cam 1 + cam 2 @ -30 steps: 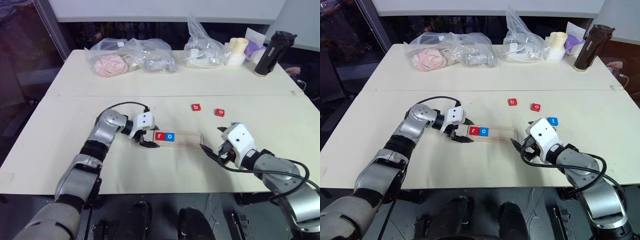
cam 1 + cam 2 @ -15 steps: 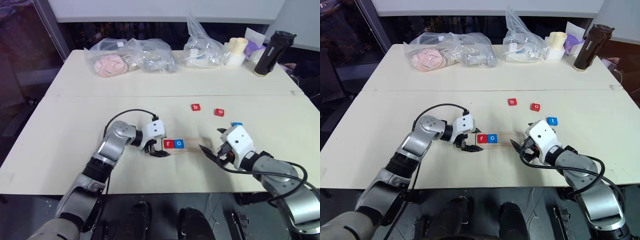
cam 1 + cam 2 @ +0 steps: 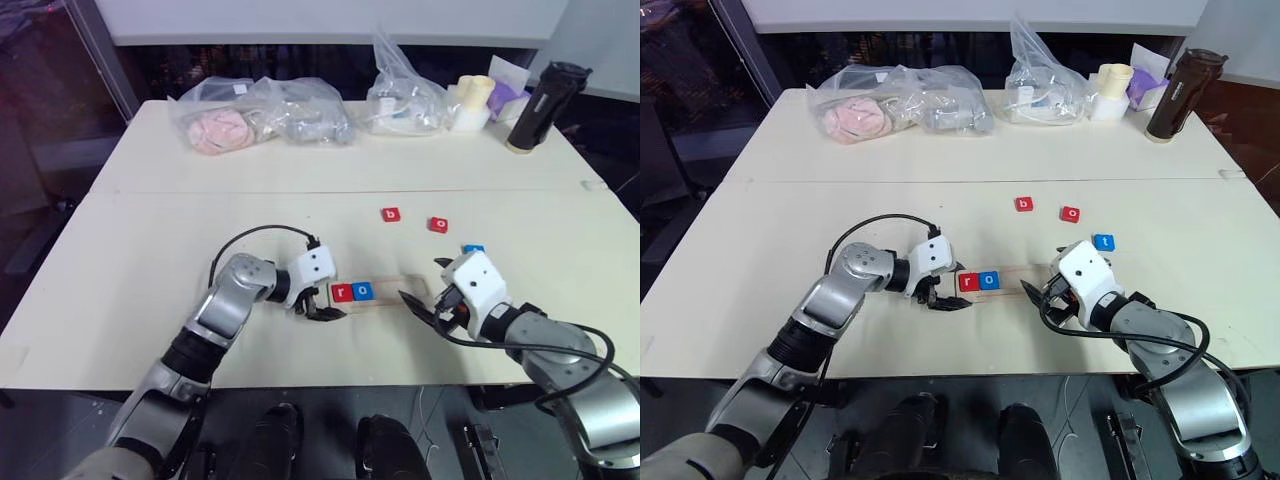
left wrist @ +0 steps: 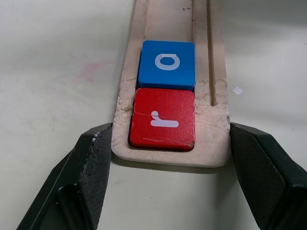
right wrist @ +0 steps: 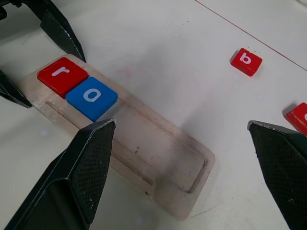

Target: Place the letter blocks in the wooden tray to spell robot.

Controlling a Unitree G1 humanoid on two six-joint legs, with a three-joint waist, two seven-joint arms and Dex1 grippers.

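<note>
The wooden tray [image 3: 397, 291] lies near the table's front edge, between my two grippers. A red r block [image 3: 342, 292] and a blue o block [image 3: 364, 291] sit side by side in the slot at its left end. Beyond the tray, loose on the table, lie a red b block [image 3: 391, 214], a red o block [image 3: 439, 225] and a blue t block [image 3: 474, 249]. My left gripper [image 4: 169, 130] is open, one finger close to each long side of the tray's left end. At the tray's right end my right gripper [image 5: 181, 123] stands wide open, holding nothing.
Along the table's far edge lie clear plastic bags [image 3: 262, 112] with soft things inside and another bag [image 3: 405, 100]. To their right are stacked pale cups [image 3: 474, 100] and a black bottle [image 3: 540, 106]. A seam [image 3: 200, 193] crosses the tabletop.
The tray with r and o has slid to the right and nearer the front edge, along with my left gripper. That gripper is still open and now straddles the tray's end. The right arm has not moved.
</note>
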